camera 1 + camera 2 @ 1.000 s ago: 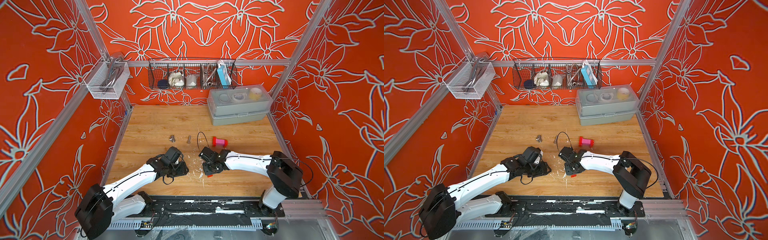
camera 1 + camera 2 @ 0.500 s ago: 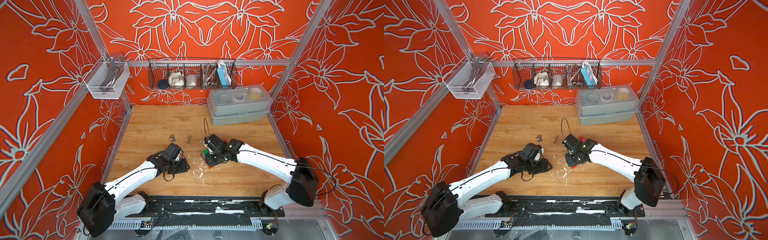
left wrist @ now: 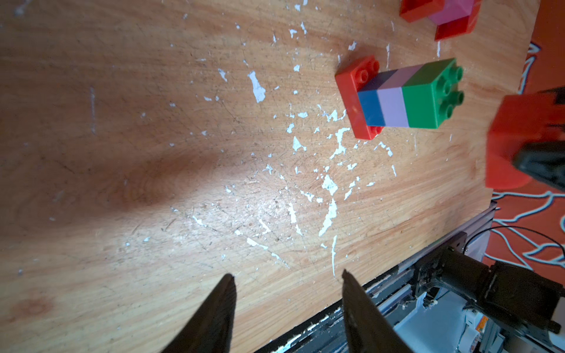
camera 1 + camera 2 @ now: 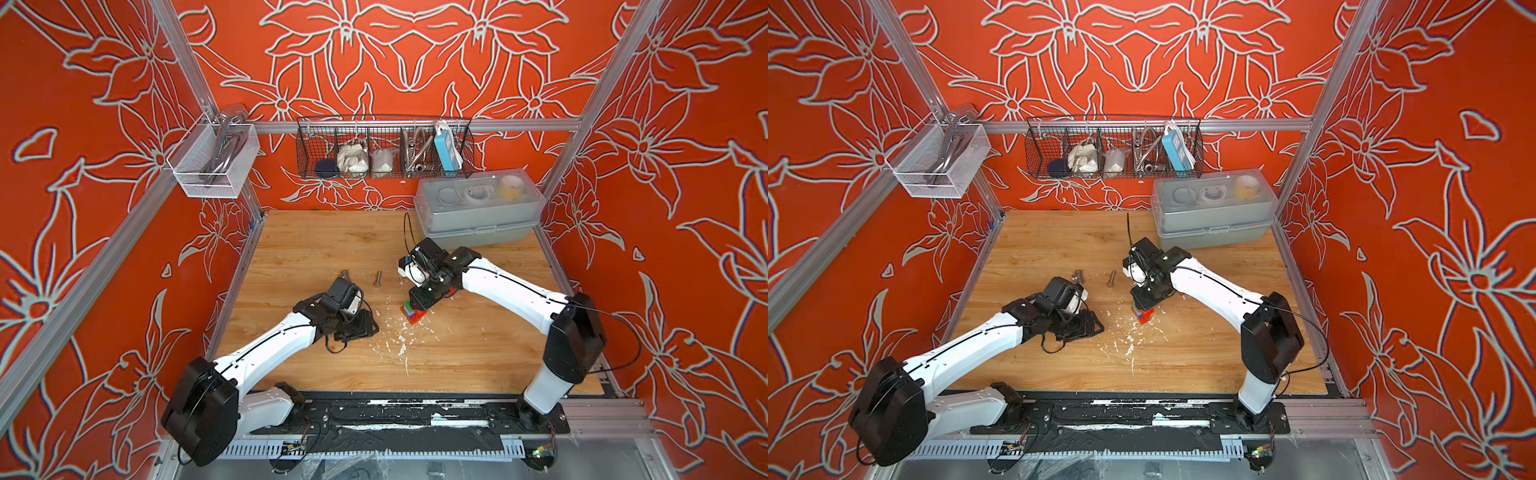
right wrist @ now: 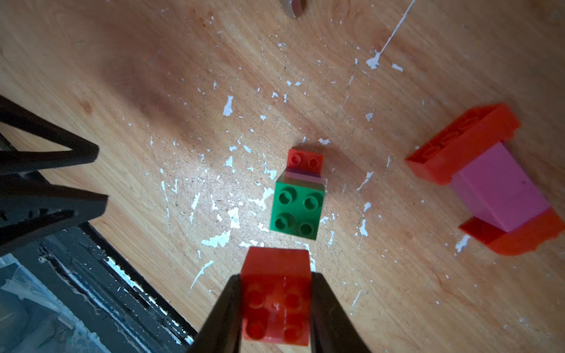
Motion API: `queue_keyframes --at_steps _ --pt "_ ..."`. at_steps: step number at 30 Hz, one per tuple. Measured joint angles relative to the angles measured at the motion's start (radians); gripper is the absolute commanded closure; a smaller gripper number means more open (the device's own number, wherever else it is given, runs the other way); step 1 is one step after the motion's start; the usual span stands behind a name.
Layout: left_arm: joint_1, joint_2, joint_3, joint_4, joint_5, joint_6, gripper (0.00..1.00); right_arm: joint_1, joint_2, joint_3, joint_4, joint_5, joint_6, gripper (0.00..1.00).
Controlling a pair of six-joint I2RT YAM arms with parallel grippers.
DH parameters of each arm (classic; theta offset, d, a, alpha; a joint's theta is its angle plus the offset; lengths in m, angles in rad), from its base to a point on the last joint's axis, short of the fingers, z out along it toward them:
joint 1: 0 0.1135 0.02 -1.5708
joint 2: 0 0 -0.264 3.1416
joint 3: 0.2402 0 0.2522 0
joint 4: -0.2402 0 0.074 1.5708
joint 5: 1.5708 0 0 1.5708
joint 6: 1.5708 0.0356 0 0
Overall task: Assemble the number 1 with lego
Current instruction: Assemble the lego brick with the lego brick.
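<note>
Red plastic sits in the right gripper, whose jaws pinch one four-stud red brick close to the stack on the wooden table. That stack counts four lego pieces: green brick on top, then lilac brick, blue brick and a longer red base. Beside it a second cluster lies on its side, a pink block between two red bricks. The left gripper hangs spread and empty. Two grey bolts lie apart from the bricks in both top views.
</note>
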Motion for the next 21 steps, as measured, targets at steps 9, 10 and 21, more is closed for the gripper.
queue_keyframes --at_steps 9,10,21 --pt "0.037 0.022 0.020 -0.011 0.043 0.037 0.45 -0.010 0.067 0.057 -0.010 -0.013 -0.010 0.79" --pt "0.038 0.022 0.020 -0.011 0.047 0.039 0.45 -0.011 0.070 0.061 -0.012 -0.012 -0.010 0.79" --pt "0.041 0.022 0.021 -0.019 0.071 0.049 0.45 -0.025 0.121 0.090 -0.010 -0.011 0.002 0.79"
